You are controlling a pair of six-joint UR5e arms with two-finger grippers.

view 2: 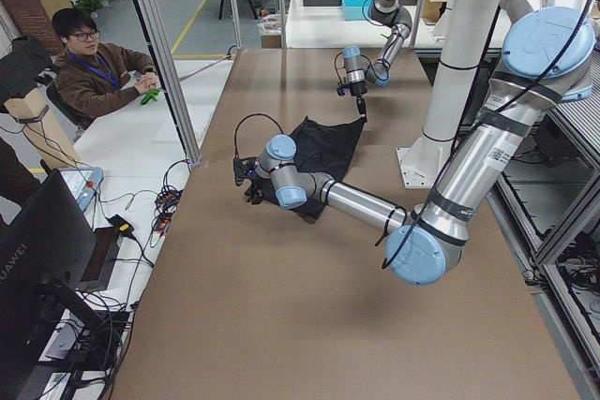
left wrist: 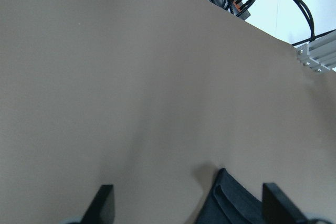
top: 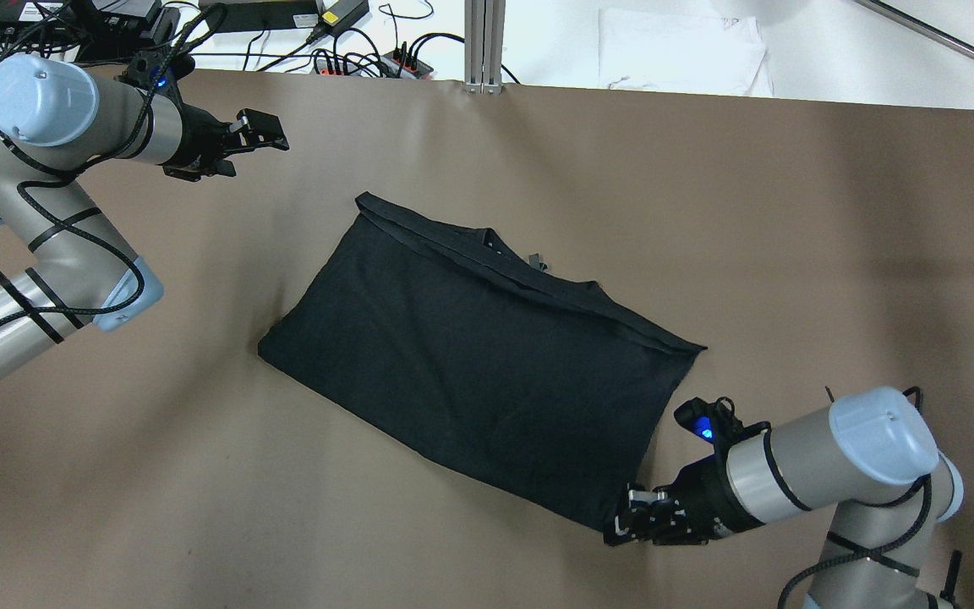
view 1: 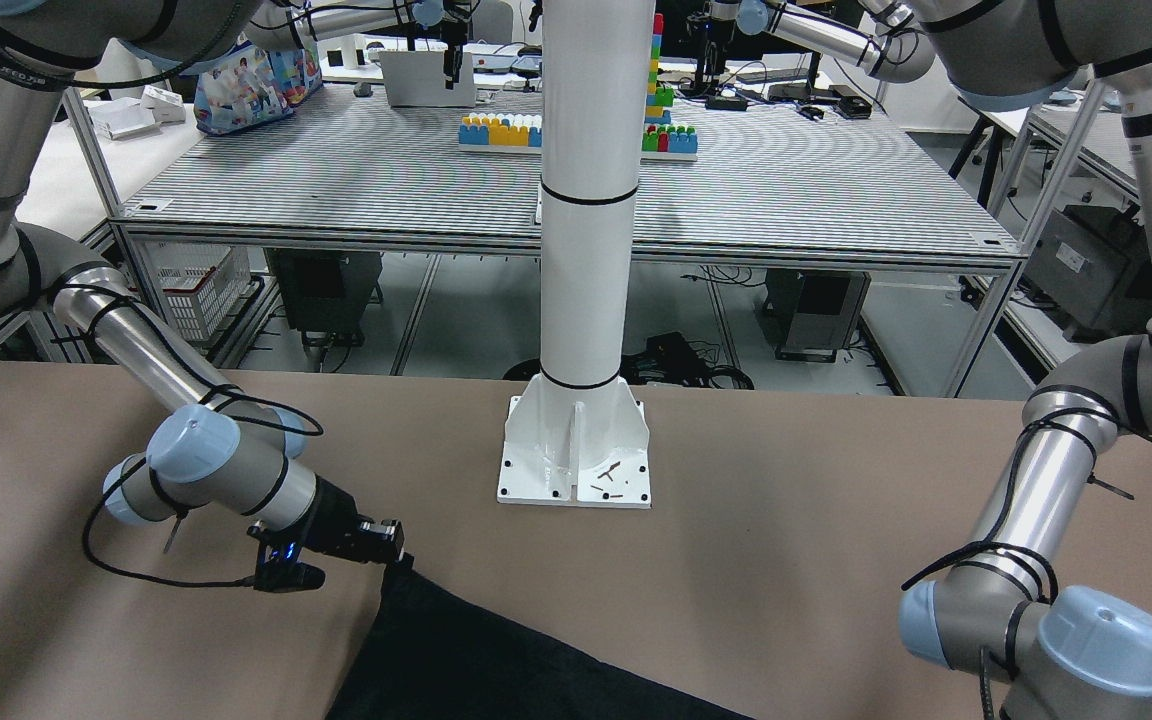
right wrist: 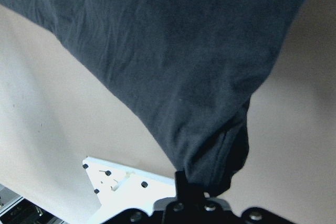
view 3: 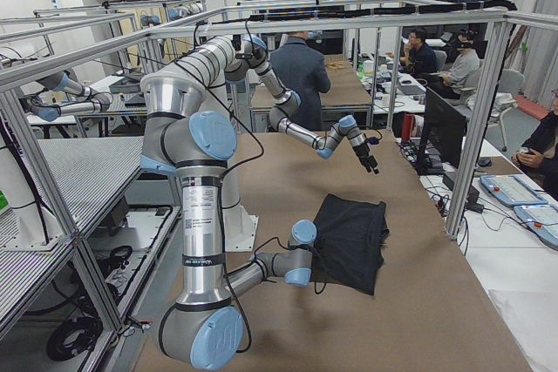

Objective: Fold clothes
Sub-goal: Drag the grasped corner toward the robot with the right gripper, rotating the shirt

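Black knit garment (top: 470,364) lies askew, one corner lifted, in the middle of the brown table (top: 834,254). It is roughly rectangular, with a doubled band along its far long edge. The right gripper (top: 622,526) sits at the corner nearest the robot, clamped on it, with the cloth bunched up into its jaws. The left gripper (top: 274,135) hangs apart from the garment, beyond its far corner, jaws spread wide and the corner's tip showing between them.

On brown table (top: 791,211), black garment (top: 470,355) with one corner lifted, right pincer (top: 622,526) at its near corner
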